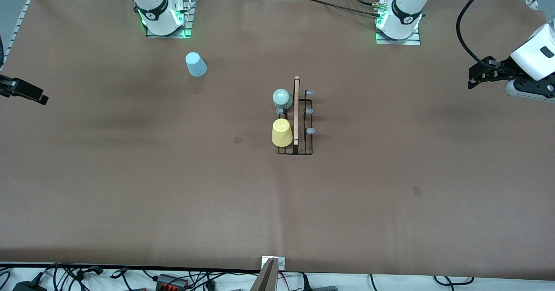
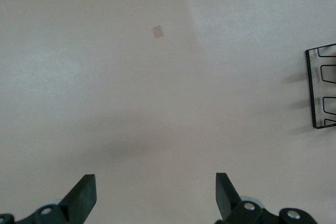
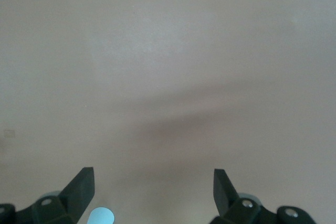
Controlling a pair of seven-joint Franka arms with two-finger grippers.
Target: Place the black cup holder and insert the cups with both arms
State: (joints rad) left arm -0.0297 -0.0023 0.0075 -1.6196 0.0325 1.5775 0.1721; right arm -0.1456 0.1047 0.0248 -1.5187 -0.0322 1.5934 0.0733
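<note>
Holder: The black cup holder (image 1: 295, 124) stands on the tabletop (image 1: 130, 187) about midway between the two arms' ends. Its long axis, marked by the wooden rod (image 1: 296, 111), runs from the bases' edge toward the front camera.

Cups seated: The mint green cup (image 1: 282, 98) and the yellow cup (image 1: 282, 132) sit upturned on prongs on the holder's side toward the right arm's end, the yellow one nearer the front camera.

Cup remaining: The light blue cup (image 1: 196, 64) lies on the tabletop, well apart from the holder, near the right arm's base and farther from the front camera than the holder.

Key relation: Judge the right arm the nearer one to the blue cup; its base stands just beside it.

Right gripper: The right gripper (image 3: 153, 182) moves over bare tabletop at its own end. Its jaws stand wide apart and hold nothing.

Left gripper: The left gripper (image 2: 156, 187) hovers at the left arm's end, jaws wide apart and empty, with the holder's wire base at the edge of its wrist view.

Free prongs: Three pale-blue-tipped prongs (image 1: 309, 111) on the holder's side toward the left arm's end carry nothing.

Surface: Flat brown covering; small patches (image 1: 238, 139) only.

Room: You have open tabletop around cup and holder.
</note>
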